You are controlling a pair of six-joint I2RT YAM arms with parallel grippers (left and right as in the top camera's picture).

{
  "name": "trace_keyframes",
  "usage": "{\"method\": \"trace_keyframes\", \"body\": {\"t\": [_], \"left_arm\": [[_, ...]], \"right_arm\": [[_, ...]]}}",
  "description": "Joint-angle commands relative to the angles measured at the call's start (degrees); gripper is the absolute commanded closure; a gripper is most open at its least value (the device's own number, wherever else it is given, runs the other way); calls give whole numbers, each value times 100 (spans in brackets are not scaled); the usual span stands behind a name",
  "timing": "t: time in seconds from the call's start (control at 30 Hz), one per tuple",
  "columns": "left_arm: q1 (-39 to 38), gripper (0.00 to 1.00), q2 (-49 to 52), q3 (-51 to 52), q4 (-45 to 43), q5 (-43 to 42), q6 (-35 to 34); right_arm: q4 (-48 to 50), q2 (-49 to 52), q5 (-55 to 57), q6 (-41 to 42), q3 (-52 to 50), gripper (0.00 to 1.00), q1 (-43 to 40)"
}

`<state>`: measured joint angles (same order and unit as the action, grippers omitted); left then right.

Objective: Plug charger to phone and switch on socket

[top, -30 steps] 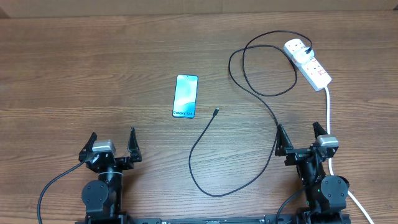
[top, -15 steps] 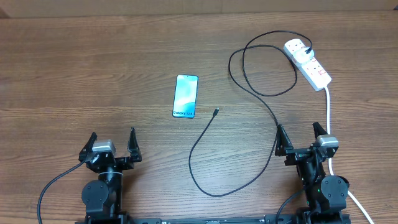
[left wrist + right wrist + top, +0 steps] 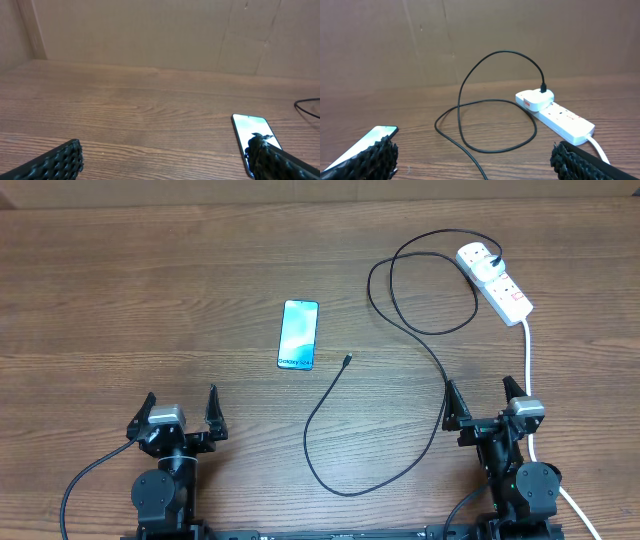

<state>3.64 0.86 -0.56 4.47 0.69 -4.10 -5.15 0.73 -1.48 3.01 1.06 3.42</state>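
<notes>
Left pincer [image 3: 181,395] and right pincer [image 3: 478,385] gape empty; the opening step likely means grasping the thin black charger cable's connector tip [image 3: 347,360] near the slim blue-screened phone [image 3: 299,334].

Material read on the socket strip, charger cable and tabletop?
Socket: white moulded plastic, smooth with a slight sheen. Charger: black flexible jacket, probably rubber or PVC, matte; it lies in loose loops. Table: brown wood grain, likely laminate or veneer; solid wood can't be ruled out.
</notes>
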Motion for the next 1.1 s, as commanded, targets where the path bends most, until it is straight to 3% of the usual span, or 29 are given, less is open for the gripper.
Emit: {"method": "trace_keyframes", "body": {"t": [0.0, 0.37, 0.73, 0.9, 1.07], "left_arm": [[9, 0, -61, 28, -11, 13, -15], [9, 0, -61, 28, -28, -22, -20], [9, 0, -61, 28, -184, -1147, -90], [9, 0, -61, 26, -837, -1716, -109], [9, 0, -61, 26, -2352, -1847, -350]], "right_arm": [[33, -57, 15, 20, -59, 0, -13], [35, -57, 15, 20, -59, 0, -13], [35, -57, 17, 20, -59, 0, -13], [35, -57, 15, 20, -59, 0, -13], [35, -57, 15, 20, -59, 0, -13]]}}
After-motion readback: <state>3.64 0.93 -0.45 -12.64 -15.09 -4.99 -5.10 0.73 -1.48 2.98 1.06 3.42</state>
